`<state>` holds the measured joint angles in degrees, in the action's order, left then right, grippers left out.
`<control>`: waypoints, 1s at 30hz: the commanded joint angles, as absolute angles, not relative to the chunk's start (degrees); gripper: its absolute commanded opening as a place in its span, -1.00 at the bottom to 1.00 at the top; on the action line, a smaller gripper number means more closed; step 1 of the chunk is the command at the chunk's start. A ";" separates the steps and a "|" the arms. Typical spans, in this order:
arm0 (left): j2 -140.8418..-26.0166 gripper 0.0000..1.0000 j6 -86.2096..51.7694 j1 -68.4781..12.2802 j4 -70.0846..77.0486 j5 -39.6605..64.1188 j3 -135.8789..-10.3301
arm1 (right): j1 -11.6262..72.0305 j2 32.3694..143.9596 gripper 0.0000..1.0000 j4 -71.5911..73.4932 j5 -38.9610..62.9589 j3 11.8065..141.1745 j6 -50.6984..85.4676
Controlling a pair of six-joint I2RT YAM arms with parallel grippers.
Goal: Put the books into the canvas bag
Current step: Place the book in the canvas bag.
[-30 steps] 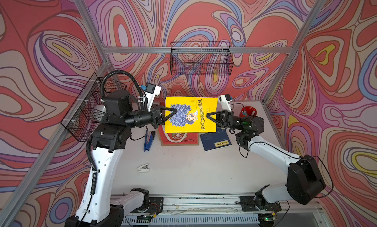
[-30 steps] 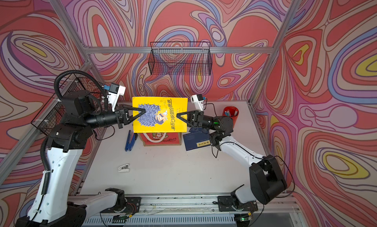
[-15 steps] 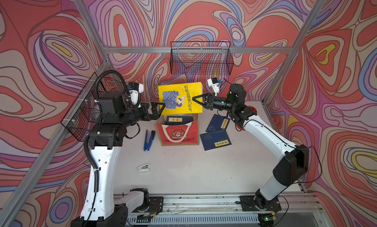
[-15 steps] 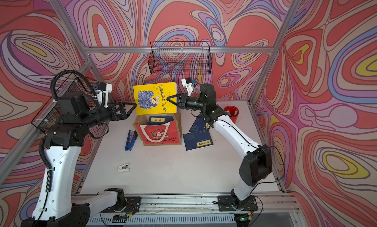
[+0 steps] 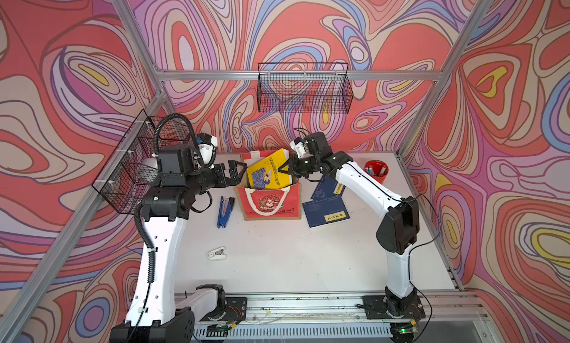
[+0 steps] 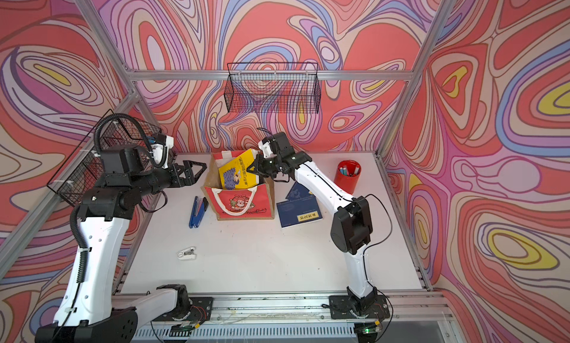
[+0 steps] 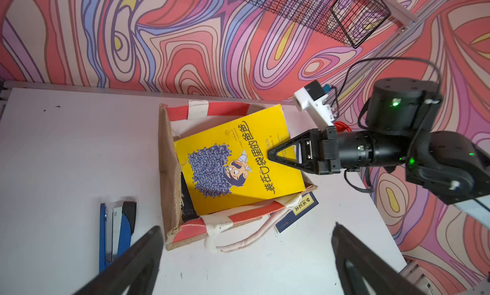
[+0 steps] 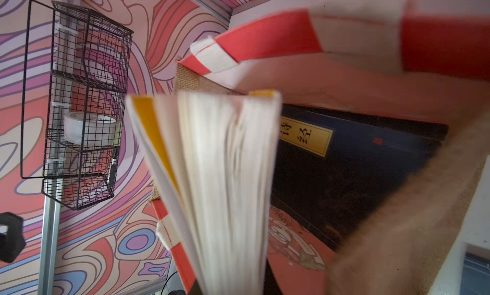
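In both top views the canvas bag (image 5: 269, 206) stands upright near the back of the desk (image 5: 293, 258), its mouth open. A yellow book (image 5: 267, 175) leans tilted in that mouth, lower part inside, upper part above the rim. The right gripper (image 5: 282, 168) is clenched on the book's edge. The left gripper (image 5: 237, 172) hangs just beside the opposite wall of the bag, jaws spread wide and grasping nothing. Two navy books (image 5: 327, 210) lie overlapping on the desk just beside the bag (outside it, on the right arm's side). A blue stapler (image 5: 223, 207) lies on the bag's other side, and a red pen cup (image 5: 375, 171) stands near the back corner.

In the left wrist view the yellow book (image 7: 238, 161) slants cover-up across the bag (image 7: 165, 161), with the right gripper (image 7: 270, 156) pinched onto its edge. A navy book (image 7: 188, 200) shows beneath it, inside the bag. The left gripper's fingers (image 7: 143, 254) stand far apart.

In the right wrist view the yellow book's fanned, blurred page edges (image 8: 220, 187) fill the middle. Behind them a navy book (image 8: 344, 161) with a yellow label lies within the bag (image 8: 265, 41).
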<state>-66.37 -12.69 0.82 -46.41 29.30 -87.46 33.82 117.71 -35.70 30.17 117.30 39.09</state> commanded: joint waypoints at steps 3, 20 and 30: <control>-65.23 1.00 -12.66 1.23 -43.01 28.64 -85.15 | 37.60 119.43 -1.00 -38.60 25.70 124.28 40.48; -65.82 1.00 -13.00 1.14 -40.01 38.39 -83.50 | 38.43 115.40 0.18 -42.43 14.02 119.10 39.95; -65.65 1.00 -7.62 -10.88 -44.19 38.27 -84.05 | 34.96 103.76 0.53 -46.23 10.71 113.86 33.43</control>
